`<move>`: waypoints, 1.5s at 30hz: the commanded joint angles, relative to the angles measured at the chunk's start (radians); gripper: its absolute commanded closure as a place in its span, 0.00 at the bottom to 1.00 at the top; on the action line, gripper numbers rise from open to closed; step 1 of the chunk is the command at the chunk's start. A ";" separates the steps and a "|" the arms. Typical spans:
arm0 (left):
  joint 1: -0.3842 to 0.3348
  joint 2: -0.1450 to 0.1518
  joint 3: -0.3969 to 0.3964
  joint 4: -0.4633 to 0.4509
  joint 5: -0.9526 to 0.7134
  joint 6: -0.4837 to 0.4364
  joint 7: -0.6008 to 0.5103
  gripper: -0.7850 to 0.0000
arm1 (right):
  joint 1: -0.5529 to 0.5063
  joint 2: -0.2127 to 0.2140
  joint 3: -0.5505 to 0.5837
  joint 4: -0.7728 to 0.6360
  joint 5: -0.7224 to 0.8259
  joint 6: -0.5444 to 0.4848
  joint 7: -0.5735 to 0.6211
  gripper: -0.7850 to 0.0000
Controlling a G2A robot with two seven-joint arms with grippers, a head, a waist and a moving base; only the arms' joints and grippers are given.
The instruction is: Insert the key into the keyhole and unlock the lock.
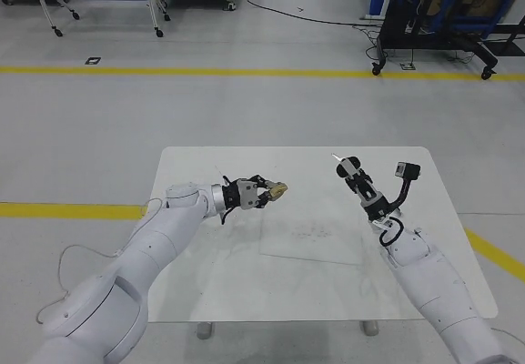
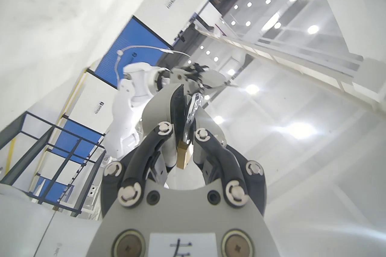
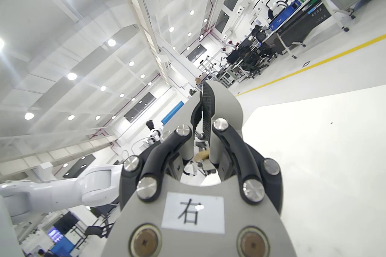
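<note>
Well apart over table point(image 1: 289, 273): lock point(image 1: 277, 189), key point(image 1: 337, 159).

lock point(image 1: 277, 189): you see a brass padlock, left of centre, pinched in left claw point(image 1: 265, 191) | key point(image 1: 337, 159): thin, silvery, right of centre, jutting from right claw point(image 1: 344, 166)

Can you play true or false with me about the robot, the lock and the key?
1. The left gripper holds the lock. True.
2. The lock lies on the table. False: the gripper holds it up off the table.
3. The key is already in the lock. False: it sits in the right gripper, apart from the lock.
4. The right gripper is shut. True.
</note>
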 commanded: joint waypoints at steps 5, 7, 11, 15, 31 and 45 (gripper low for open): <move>0.000 0.000 0.000 0.000 0.006 0.000 0.003 1.00 | 0.001 0.000 -0.002 0.001 0.014 0.001 0.011 1.00; 0.000 0.000 0.000 0.000 0.006 0.000 0.003 1.00 | 0.001 0.000 -0.002 0.001 0.014 0.001 0.011 1.00; 0.000 0.000 0.000 0.000 0.006 0.000 0.003 1.00 | 0.001 0.000 -0.002 0.001 0.014 0.001 0.011 1.00; 0.000 0.000 0.000 0.000 0.006 0.000 0.003 1.00 | 0.005 0.007 0.028 -0.040 -0.135 -0.012 0.003 1.00; 0.055 0.012 -0.003 -0.137 0.185 0.058 0.122 1.00 | -0.254 0.052 0.133 -0.427 -1.903 0.340 -0.669 1.00; 0.069 0.013 -0.028 -0.164 0.300 -0.009 0.173 1.00 | -0.343 0.069 0.092 -0.558 -2.303 0.603 -0.602 1.00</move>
